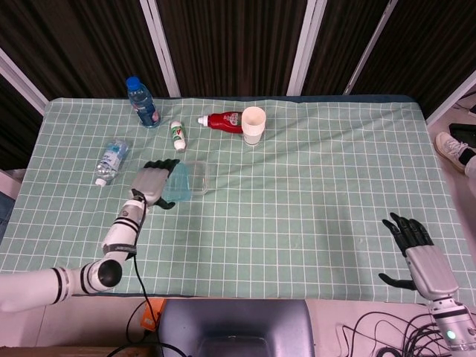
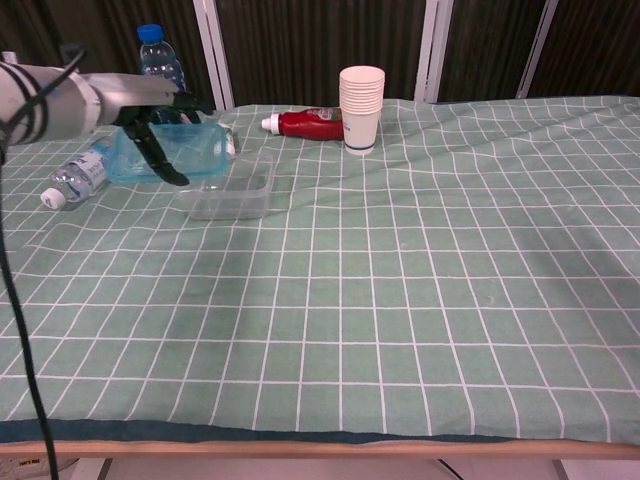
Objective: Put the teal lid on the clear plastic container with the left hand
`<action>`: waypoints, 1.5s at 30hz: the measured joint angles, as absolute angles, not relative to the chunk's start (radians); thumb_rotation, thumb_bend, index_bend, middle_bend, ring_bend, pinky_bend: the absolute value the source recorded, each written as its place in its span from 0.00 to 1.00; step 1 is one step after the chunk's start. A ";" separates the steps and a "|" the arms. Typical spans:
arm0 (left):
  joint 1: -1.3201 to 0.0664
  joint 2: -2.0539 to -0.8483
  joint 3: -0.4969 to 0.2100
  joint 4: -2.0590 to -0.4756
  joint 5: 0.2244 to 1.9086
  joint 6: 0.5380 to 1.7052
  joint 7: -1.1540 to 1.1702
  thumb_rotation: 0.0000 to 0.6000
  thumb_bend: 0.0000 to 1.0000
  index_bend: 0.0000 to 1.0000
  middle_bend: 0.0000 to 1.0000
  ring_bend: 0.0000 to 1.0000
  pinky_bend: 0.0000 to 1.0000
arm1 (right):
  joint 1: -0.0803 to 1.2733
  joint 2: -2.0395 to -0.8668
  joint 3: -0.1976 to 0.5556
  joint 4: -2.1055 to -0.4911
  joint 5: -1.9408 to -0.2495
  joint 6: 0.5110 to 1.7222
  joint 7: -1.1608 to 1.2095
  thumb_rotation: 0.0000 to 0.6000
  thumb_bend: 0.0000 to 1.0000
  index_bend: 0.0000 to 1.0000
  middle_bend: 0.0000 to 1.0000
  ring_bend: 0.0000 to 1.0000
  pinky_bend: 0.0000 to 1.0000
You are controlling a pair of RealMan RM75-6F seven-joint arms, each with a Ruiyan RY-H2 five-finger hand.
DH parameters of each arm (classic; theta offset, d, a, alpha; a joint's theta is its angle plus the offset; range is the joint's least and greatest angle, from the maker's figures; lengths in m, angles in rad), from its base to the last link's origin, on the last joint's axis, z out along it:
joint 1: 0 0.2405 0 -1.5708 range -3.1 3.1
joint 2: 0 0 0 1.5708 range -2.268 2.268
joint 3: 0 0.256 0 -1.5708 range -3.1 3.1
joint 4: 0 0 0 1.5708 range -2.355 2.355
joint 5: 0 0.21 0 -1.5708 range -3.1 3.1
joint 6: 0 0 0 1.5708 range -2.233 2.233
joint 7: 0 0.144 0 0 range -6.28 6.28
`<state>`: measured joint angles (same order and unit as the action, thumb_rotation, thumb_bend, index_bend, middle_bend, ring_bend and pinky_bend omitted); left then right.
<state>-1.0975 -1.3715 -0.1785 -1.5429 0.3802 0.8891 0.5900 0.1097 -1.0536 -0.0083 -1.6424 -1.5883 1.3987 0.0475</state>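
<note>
My left hand (image 1: 152,184) (image 2: 160,125) grips the teal lid (image 1: 177,182) (image 2: 178,152) and holds it in the air, tilted, over the left part of the clear plastic container (image 1: 195,181) (image 2: 232,195). The lid hangs above the container's rim and does not sit on it. The container stands on the green checked cloth, left of the middle. My right hand (image 1: 416,249) rests open near the front right corner of the table, fingers spread, nothing in it. The chest view does not show the right hand.
A blue-capped bottle (image 1: 141,102) (image 2: 160,75) stands at the back left. A clear bottle (image 1: 110,161) (image 2: 78,174) lies left of the container. Behind it lie a small white bottle (image 1: 178,136) and a red bottle (image 1: 225,121) (image 2: 308,123), beside a stack of paper cups (image 1: 253,125) (image 2: 361,108).
</note>
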 measured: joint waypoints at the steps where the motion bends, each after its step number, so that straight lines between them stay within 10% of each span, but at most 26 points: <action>1: -1.113 -1.391 -0.182 -1.523 0.357 0.887 0.602 1.00 0.28 0.00 0.66 0.62 0.55 | 0.110 -1.053 -0.009 -1.641 -1.589 1.398 0.050 1.00 0.12 0.00 0.00 0.00 0.00; 45: -1.316 -1.578 -0.095 -1.050 0.239 0.555 0.654 1.00 0.29 0.00 0.66 0.61 0.52 | 0.121 -1.052 -0.004 -1.637 -1.553 1.375 0.051 1.00 0.12 0.00 0.00 0.00 0.00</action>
<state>-1.3158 -1.5782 -0.0947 -1.0500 0.2389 0.5554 0.6540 0.1209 -1.0519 -0.0036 -1.6371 -1.5526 1.3750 0.0506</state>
